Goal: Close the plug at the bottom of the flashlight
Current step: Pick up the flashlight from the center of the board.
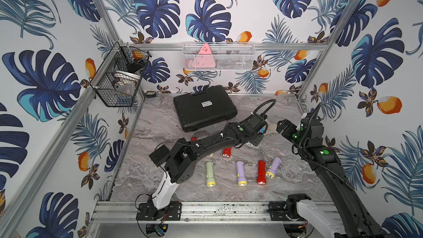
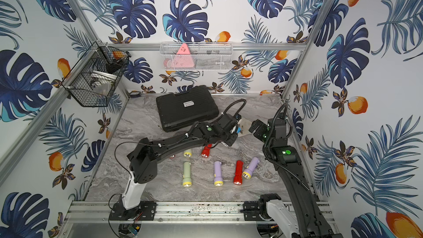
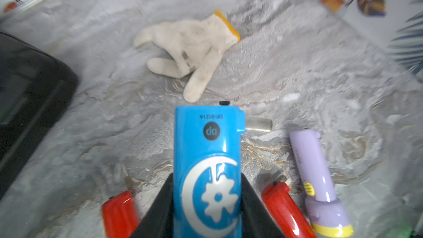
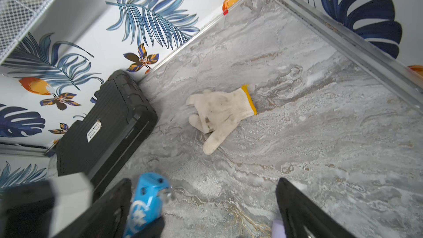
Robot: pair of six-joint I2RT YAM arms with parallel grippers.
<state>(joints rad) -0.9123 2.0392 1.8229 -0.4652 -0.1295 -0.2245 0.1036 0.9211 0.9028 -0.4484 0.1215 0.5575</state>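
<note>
My left gripper [image 3: 207, 177] is shut on a blue flashlight [image 3: 207, 156] with a white moon-and-flower mark, its black fingers [image 3: 250, 202] pressed on both sides. The flashlight's bottom end points away from the wrist. The plug [image 3: 258, 124] sticks out sideways from that end as metal prongs. In both top views only a speck of the blue flashlight [image 1: 261, 130] [image 2: 238, 130] shows at the left gripper. My right gripper [image 4: 201, 188] is open and faces it, a little to its right in a top view [image 1: 280, 126]. The blue flashlight [image 4: 146, 200] lies close beside one right finger [image 4: 119, 195].
A white work glove [image 4: 219, 113] lies on the marble table [image 1: 160, 179] just beyond both grippers. A black case [image 1: 203, 107] stands at the back. Several green, purple and red flashlights [image 1: 241, 172] lie in front under the left arm. Wire baskets [image 1: 218, 56] hang on the walls.
</note>
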